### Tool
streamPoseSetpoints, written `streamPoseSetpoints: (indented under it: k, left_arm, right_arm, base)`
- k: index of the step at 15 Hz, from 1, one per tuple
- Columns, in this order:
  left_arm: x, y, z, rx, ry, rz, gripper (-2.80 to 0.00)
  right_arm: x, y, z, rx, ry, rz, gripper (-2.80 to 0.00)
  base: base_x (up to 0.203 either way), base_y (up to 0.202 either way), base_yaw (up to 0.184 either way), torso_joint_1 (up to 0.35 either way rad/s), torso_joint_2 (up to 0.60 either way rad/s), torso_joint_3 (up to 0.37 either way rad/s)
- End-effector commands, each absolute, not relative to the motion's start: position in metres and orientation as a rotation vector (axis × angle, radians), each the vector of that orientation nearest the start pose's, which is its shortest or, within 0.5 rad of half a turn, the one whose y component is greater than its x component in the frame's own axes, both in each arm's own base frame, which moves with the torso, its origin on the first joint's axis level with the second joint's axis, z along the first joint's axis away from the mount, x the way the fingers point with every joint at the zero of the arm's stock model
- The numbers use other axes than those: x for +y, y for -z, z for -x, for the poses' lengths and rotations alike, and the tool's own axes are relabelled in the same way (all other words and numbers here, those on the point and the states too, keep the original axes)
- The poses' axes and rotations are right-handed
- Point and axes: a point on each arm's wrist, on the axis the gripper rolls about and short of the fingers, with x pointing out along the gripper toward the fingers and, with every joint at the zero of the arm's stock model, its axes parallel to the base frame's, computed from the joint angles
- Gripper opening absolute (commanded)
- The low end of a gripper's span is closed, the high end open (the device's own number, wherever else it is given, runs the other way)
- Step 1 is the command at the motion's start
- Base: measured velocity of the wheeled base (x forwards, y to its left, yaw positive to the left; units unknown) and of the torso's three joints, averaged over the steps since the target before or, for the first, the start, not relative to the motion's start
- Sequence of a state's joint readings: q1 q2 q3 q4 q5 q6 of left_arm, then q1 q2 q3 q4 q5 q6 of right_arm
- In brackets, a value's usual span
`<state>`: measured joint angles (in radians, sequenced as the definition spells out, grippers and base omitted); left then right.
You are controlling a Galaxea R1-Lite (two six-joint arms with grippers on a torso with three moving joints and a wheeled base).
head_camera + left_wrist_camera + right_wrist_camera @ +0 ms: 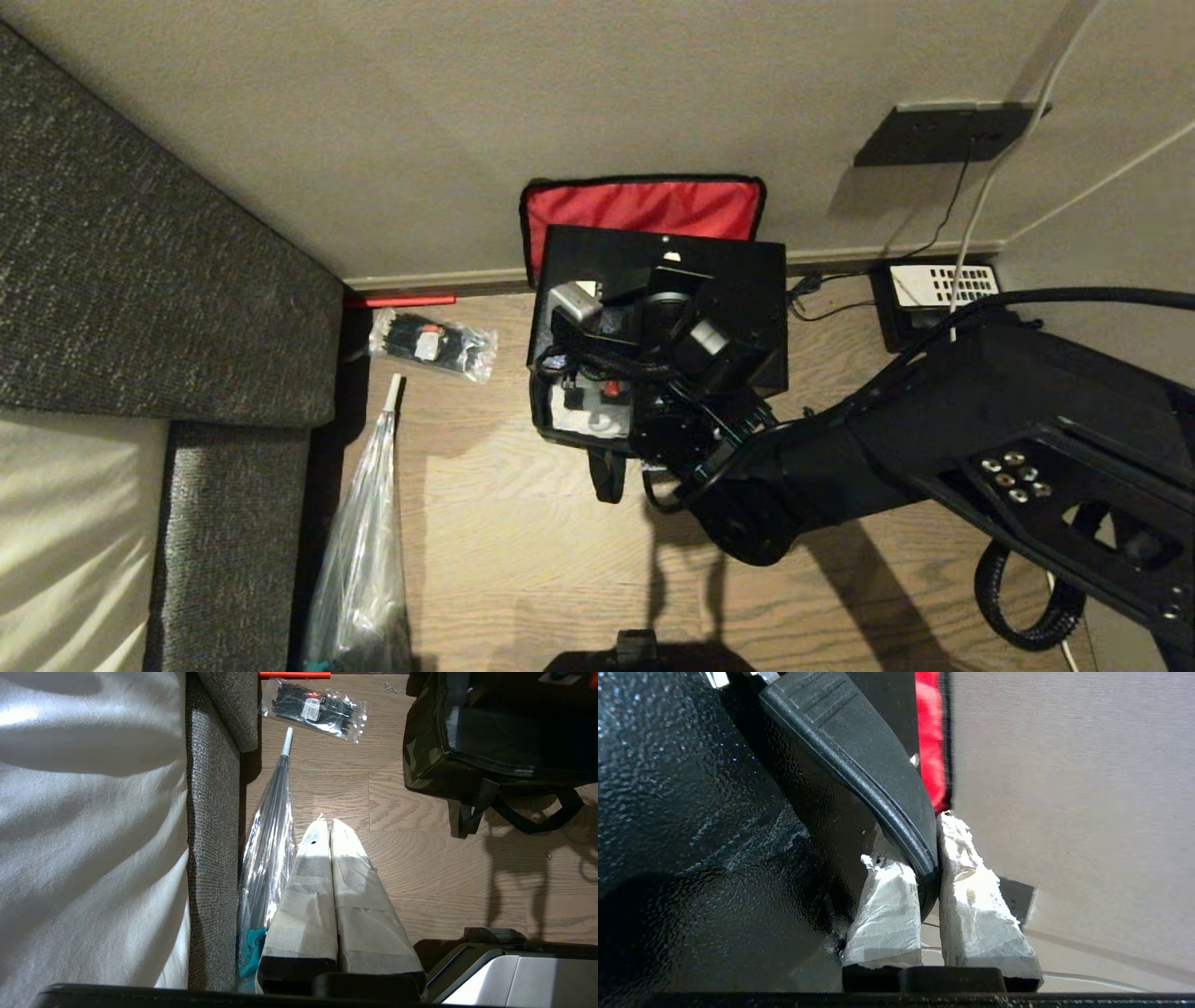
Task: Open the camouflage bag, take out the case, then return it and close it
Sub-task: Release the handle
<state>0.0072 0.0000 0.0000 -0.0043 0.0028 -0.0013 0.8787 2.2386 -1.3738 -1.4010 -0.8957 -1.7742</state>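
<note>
Two taped fingers (pixel 882 896) of right gripper (pixel 930 858) pinch the case (pixel 653 280) handle (pixel 859 765), case lifted over the open bag (pixel 430 751) on the floor (pixel 485 523), red lid (pixel 644 207) against wall; left gripper (pixel 331 830) parked beside sofa (pixel 210 812), fingers together

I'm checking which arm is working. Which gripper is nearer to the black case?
The right. The right gripper is shut on the handle of the case, above the open camouflage bag. The left gripper hangs shut over the floor, well apart from it.
</note>
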Motion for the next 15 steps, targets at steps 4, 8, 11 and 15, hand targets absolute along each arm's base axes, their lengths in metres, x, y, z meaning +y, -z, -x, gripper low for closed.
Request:
streamPoseSetpoints:
  k: [4,8,11,15]
  left_arm:
    - [0.0,-0.076,0.023,-0.003,-0.011,0.002,-2.8]
    - [0.0,-0.076,0.023,-0.003,-0.011,0.002,-2.8]
    - [0.0,-0.076,0.023,-0.003,-0.011,0.002,-2.8]
    - [0.0,-0.076,0.023,-0.003,-0.011,0.003,-2.8]
  right_arm:
    - [0.3,-0.223,-0.277,-0.183,0.324,1.347,-2.8]
    - [0.272,-0.233,-0.271,-0.129,0.368,1.343,-2.8]
    - [0.256,-0.238,-0.271,-0.103,0.395,1.345,-2.8]
    - [0.218,-0.239,-0.274,-0.029,0.452,1.366,-2.8]
  base:
    - [0.0,0.0,0.0,0.0,0.0,0.0]
    - [0.0,0.0,0.0,0.0,0.0,0.0]
    - [0.0,0.0,0.0,0.0,0.0,0.0]
    - [0.0,0.0,0.0,0.0,0.0,0.0]
